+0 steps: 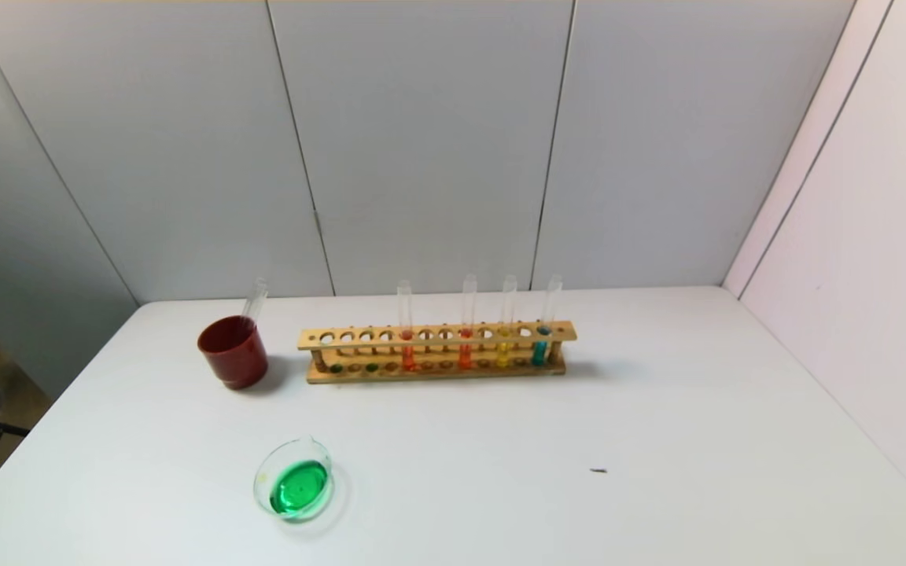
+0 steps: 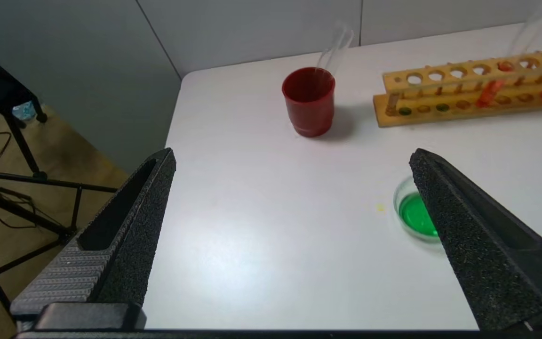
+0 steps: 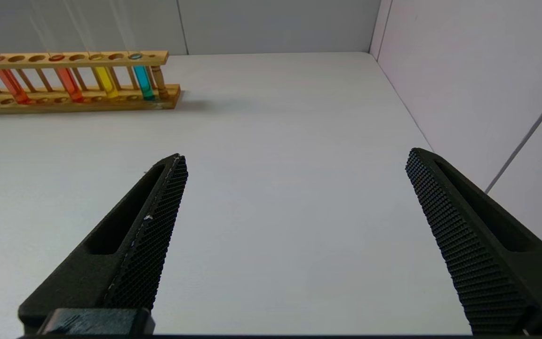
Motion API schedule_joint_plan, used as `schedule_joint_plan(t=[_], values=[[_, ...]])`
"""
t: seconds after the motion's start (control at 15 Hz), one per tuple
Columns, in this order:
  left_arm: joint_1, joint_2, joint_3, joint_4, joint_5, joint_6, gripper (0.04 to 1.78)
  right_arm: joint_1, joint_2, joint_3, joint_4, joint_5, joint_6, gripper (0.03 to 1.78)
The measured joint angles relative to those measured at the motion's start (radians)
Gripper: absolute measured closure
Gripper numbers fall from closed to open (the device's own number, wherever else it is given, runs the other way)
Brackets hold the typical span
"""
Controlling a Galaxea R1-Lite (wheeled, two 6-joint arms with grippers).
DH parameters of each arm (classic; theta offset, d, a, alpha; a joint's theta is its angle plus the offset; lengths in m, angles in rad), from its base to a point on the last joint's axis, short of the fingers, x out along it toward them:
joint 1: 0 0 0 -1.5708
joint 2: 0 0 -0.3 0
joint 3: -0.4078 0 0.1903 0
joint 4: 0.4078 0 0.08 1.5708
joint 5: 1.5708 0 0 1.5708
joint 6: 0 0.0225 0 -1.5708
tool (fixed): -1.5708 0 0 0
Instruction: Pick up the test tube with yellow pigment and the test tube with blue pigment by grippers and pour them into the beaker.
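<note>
The beaker [image 1: 294, 479] stands near the table's front left and holds green liquid; it also shows in the left wrist view [image 2: 414, 216]. In the wooden rack [image 1: 437, 350], a tube with cyan-blue liquid [image 1: 541, 346] stands at the right end, with a tube of golden-yellow liquid [image 1: 503, 350] beside it. No tube with lime-yellow liquid shows. My left gripper [image 2: 293, 153] is open and empty above the table, left of the beaker. My right gripper [image 3: 295, 153] is open and empty over the table's right side, well away from the rack [image 3: 68, 80]. Neither gripper appears in the head view.
A dark-red cup [image 1: 233, 351] left of the rack holds empty clear tubes [image 1: 254, 299]. Two tubes of red-orange liquid [image 1: 407, 354] stand in the rack. A small yellow drop [image 2: 380, 207] lies by the beaker. A dark speck [image 1: 598, 471] lies front right. Walls close off the back and right.
</note>
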Motion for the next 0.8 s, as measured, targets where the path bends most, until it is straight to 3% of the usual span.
schedule_joint_plan(t=[0.27, 0.8], values=[[0.0, -0.262, 0.104, 0.14, 0.009, -0.01, 0.07, 0.0, 0.0, 0.0, 0.0, 0.0, 0.0, 0.11], [-0.05, -0.415, 0.261, 0.103, 0.027, -0.027, 0.07, 0.0, 0.0, 0.0, 0.0, 0.0, 0.0, 0.11]])
